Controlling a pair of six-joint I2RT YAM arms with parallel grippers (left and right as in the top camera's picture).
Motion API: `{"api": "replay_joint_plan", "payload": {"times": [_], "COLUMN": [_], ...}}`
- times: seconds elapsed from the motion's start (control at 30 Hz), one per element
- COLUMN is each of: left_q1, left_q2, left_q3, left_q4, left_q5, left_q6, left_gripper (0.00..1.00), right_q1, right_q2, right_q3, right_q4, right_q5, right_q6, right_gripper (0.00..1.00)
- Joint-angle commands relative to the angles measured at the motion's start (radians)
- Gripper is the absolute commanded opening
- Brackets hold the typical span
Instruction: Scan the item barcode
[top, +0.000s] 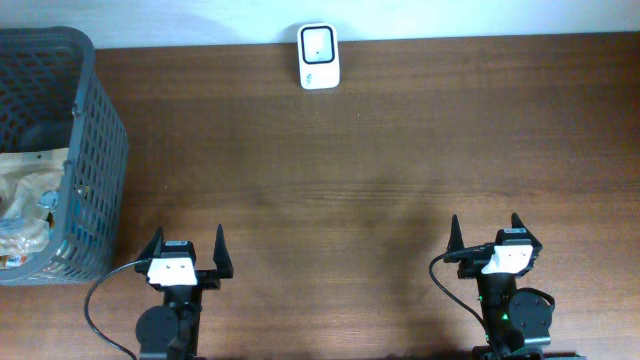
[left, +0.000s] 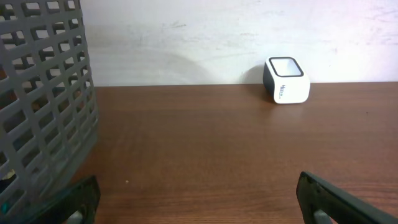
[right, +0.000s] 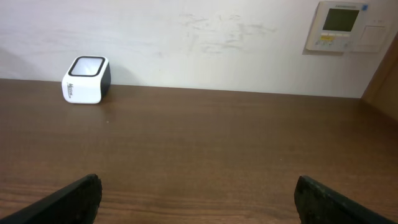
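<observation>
At the left edge of the overhead view, a dark grey lattice basket (top: 100, 150) is cut off by the frame, so only its right wall and part of its interior show. Inside lie crumpled tan and pale packets (top: 28, 195), overlapping and partly hidden by the rim. No barcode can be made out on them, and their number cannot be told. From the left wrist view only the basket's outer wall shows, with the contents screened by the lattice. Across the brown wooden table (top: 380, 180), the barcode scanner (top: 319, 56) is a small white box with a dark-framed window facing up. It stands at the far edge against the pale wall, well apart from the basket and both arms, and its side lettering is too small to read. A wall panel (right: 342, 25) at the upper right of the right wrist view has an unreadable display. The left gripper (top: 188, 236) sits at the near edge, just beside the basket's near corner, held well above the table and pointing toward the far wall, jaws spread wide with nothing between them. Only the tips of its fingers (left: 326, 198) enter the wrist view, at the bottom corners. The right gripper (top: 486, 222) sits at the near edge on the right, pointing the same way, jaws equally wide and empty. Both arm bases are cut off by the bottom edge. A black cable (top: 93, 305) loops beside the left arm.
</observation>
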Motion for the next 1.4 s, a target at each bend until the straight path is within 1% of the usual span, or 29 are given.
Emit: {"api": "replay_joint_plan", "payload": {"times": [0.0, 0.47, 0.5, 0.53, 0.6, 0.63, 0.67, 0.77, 0.8, 0.87, 0.93, 1.0, 1.1, 1.13, 1.17, 1.2, 1.27, 1.33, 1.37], "left_q1": [0.005, 0.005, 0.005, 0.005, 0.005, 0.005, 0.005, 0.005, 0.005, 0.005, 0.005, 0.005, 0.005, 0.005, 0.005, 0.005, 0.005, 0.005, 0.005], "left_q2": [-0.01, -0.01, -0.01, -0.01, -0.01, -0.01, -0.01, -0.01, -0.01, -0.009, 0.003, 0.039, 0.138, 0.2, 0.283, 0.379, 0.573, 0.734, 0.801], "left_q3": [-0.006, -0.006, -0.006, -0.006, -0.006, -0.006, -0.006, -0.002, 0.007, 0.048, 0.115, 0.209, 0.393, 0.492, 0.61, 0.735, 0.973, 1.161, 1.238], "left_q4": [0.003, 0.003, 0.01, 0.027, 0.094, 0.15, 0.245, 0.534, 0.584, 0.598, 0.543, 0.454, 0.272, 0.166, 0.034, -0.108, -0.386, -0.572, -0.646], "left_q5": [0.011, 0.011, 0.11, 0.177, 0.321, 0.366, 0.396, 0.403, 0.402, 0.402, 0.392, 0.366, 0.238, 0.168, 0.131, 0.134, 0.167, 0.263, 0.288], "left_q6": [0.013, 0.012, -0.051, -0.072, -0.082, -0.082, -0.082, -0.082, -0.082, -0.082, -0.067, -0.013, 0.049, 0.058, 0.089, 0.128, 0.137, 0.136, 0.137], "left_gripper": [0.99, 0.99, 0.99, 0.99, 0.99, 0.99, 0.99, 0.99, 0.99, 0.99, 0.99, 0.99, 0.99, 0.99, 0.99, 0.99, 0.99, 0.99, 0.99], "right_q1": [0.005, 0.005, 0.005, 0.005, 0.005, 0.005, 0.005, 0.005, 0.005, 0.005, 0.005, 0.005, 0.005, 0.005, 0.005, 0.005, 0.005, 0.005, 0.005], "right_q2": [-0.009, -0.009, -0.009, -0.009, -0.009, -0.009, -0.009, -0.009, -0.009, -0.009, -0.009, -0.009, -0.009, -0.009, -0.009, -0.009, -0.009, -0.009, -0.009], "right_q3": [-0.008, -0.008, -0.008, -0.008, -0.008, -0.008, -0.008, -0.008, -0.008, -0.008, -0.008, -0.008, -0.008, -0.008, -0.008, -0.008, -0.008, -0.008, -0.008], "right_q4": [-0.005, -0.005, -0.005, -0.005, -0.005, -0.005, -0.005, -0.005, -0.005, -0.005, -0.005, -0.005, -0.005, -0.005, -0.005, -0.005, -0.005, -0.005, -0.005], "right_q5": [-0.003, -0.003, -0.003, -0.003, -0.003, -0.003, -0.003, -0.003, -0.003, -0.003, -0.003, -0.003, -0.003, -0.003, -0.003, -0.003, -0.003, -0.003, -0.003], "right_q6": [0.008, 0.008, 0.008, 0.008, 0.008, 0.008, 0.008, 0.008, 0.008, 0.008, 0.008, 0.008, 0.008, 0.008, 0.008, 0.008, 0.008, 0.008, 0.008], "right_gripper": [0.98, 0.98, 0.98, 0.98, 0.98, 0.98, 0.98, 0.98, 0.98, 0.98, 0.98, 0.98, 0.98, 0.98, 0.98, 0.99, 0.98, 0.99, 0.99]}}
